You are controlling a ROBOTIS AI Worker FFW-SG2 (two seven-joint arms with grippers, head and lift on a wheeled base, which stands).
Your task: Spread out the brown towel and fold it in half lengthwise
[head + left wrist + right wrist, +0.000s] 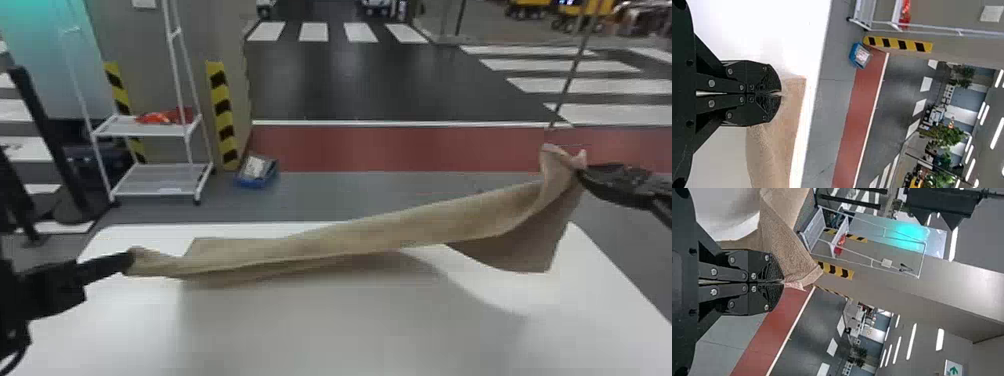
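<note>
Closest is a white table (300,330), wide and smooth. Over it, the brown towel (425,225) is pulled out in a long band between two black grippers. At its left end, the left gripper (127,260) pinches a bit of cloth low over the table. At its other end, the right gripper (582,172) holds the towel by a corner, up much higher, so the band goes up like a slide. Near that high end, a big flap hangs down and is a bit folded over. It makes a soft shadow on the table. I cannot tell if the low part of the towel touches the table. In the left wrist view, the left gripper's two fingers are pressed together with towel between the tips. In the right wrist view, the right gripper's fingers are pressed together the same way on the towel. Past the table, on the floor, stand a white rack (145,134) with a red thing (160,118) on it and a blue box (256,183) just beside.
</note>
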